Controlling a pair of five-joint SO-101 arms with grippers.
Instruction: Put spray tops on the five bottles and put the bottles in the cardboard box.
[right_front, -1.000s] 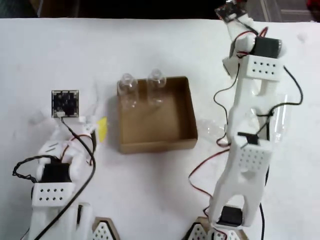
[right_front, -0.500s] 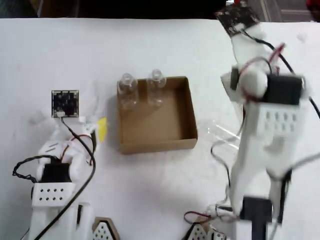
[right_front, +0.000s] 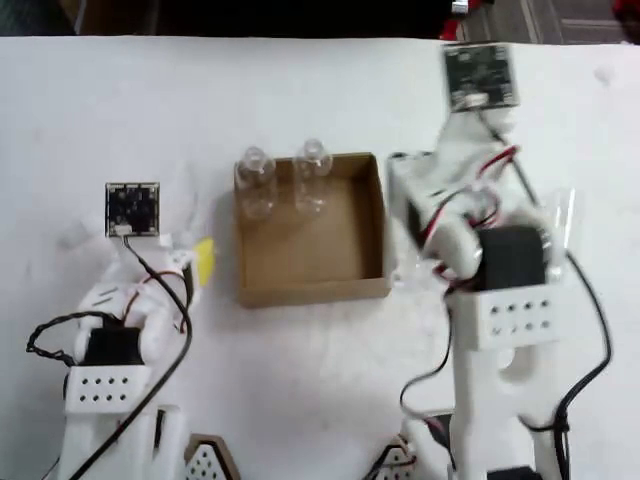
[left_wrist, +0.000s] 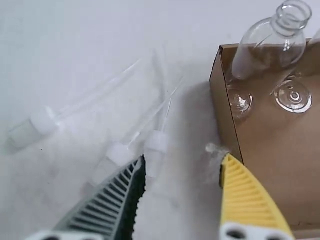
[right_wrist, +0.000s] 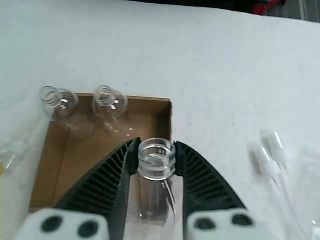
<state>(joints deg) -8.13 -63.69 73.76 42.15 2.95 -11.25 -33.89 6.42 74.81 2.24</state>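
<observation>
My right gripper (right_wrist: 156, 148) is shut on the neck of an open, clear bottle (right_wrist: 155, 172), held upright above the table by the right wall of the cardboard box (right_wrist: 161, 112). In the high view this gripper (right_front: 408, 215) is close to the box's (right_front: 310, 290) right side. Two uncapped bottles (right_front: 255, 180) (right_front: 313, 172) stand along the box's back wall. My left gripper (left_wrist: 182, 165) is open and low over the table just left of the box (left_wrist: 222, 105). Three spray tops (left_wrist: 42, 125) (left_wrist: 117, 155) (left_wrist: 155, 145) with long tubes lie before it.
More spray tops (right_wrist: 270, 150) lie on the white table right of the box. A further clear bottle (right_front: 563, 215) lies beside the right arm, partly hidden by it. The table's far edge runs behind the box.
The right arm has swung from the table's far right toward the box and pulled back, bringing the bottle with it. The left arm and the boxed bottles have not moved.
</observation>
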